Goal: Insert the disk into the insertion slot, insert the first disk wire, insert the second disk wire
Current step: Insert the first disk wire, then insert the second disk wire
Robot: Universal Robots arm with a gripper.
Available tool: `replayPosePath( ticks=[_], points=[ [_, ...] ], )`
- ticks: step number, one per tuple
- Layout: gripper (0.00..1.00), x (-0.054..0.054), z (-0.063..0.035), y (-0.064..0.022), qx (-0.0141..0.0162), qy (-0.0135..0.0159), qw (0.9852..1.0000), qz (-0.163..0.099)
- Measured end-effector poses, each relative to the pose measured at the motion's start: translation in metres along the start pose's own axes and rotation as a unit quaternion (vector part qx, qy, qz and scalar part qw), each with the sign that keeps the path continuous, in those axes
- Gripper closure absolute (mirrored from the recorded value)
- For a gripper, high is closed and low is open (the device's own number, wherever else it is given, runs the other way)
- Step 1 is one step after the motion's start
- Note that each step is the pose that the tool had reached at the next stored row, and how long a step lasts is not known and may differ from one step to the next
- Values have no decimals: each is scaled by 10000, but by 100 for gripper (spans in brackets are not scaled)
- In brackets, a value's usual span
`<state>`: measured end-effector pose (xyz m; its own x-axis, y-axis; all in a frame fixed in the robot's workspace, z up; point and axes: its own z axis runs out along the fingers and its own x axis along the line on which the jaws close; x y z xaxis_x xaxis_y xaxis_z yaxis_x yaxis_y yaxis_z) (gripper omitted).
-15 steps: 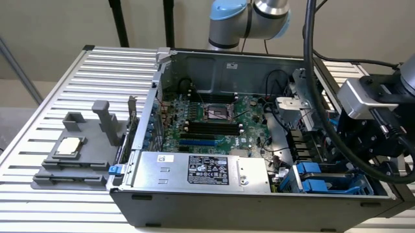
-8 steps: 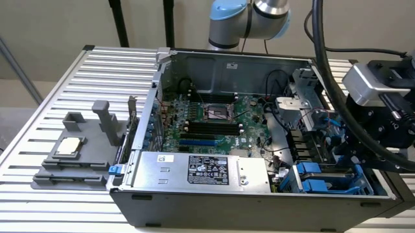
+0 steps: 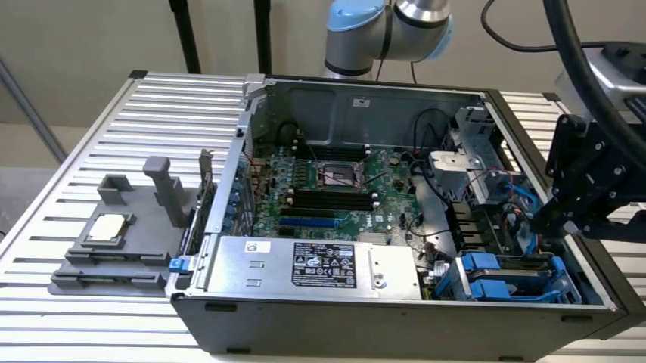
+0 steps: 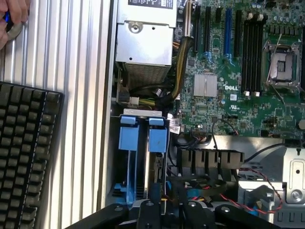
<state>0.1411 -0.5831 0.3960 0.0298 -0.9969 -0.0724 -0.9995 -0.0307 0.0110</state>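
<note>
The slot [image 3: 510, 278] [image 4: 143, 143] sits in the front corner of the case [image 3: 404, 333], at the exterior view's right. Its blue rails stand side by side with a dark gap between them; the disk's silver body lies inside that blue framing. One flank of the slot runs tight along the case wall, another meets the power supply [image 3: 313, 265] (the silver box with the black label), and cables [image 4: 205, 183] crowd the side toward the motherboard [image 3: 333, 189]. The case lies open upward, so the room above the slot is free. The end effector [image 3: 570, 215] [image 4: 164, 212] hangs just over the slot; it is partly open. The case rests on a ribbed metal desk [image 3: 91, 136]. A grey tray [image 3: 121, 242] stands at the exterior view's left, well apart from the slot. In the wrist view a keyboard [image 4: 26, 157] lies beside the case and a hand [image 4: 12, 19] rests on the slats. Behind, the arm [image 3: 404, 38] rises before a plain beige wall [image 3: 81, 38].
</note>
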Motion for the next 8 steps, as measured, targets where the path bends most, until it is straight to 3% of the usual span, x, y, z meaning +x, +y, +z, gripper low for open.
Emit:
replayPosePath(
  ticks=[2, 4, 5, 8],
  points=[
    [67, -18, -29, 15, -1, 3, 10000, -6],
    [67, -46, -30, 45, -1, 13, 10000, -7],
    [60, -76, -28, 67, -1, 22, 10000, -8],
    [60, -177, -12, 129, 9, 52, 10000, -8]
  ],
)
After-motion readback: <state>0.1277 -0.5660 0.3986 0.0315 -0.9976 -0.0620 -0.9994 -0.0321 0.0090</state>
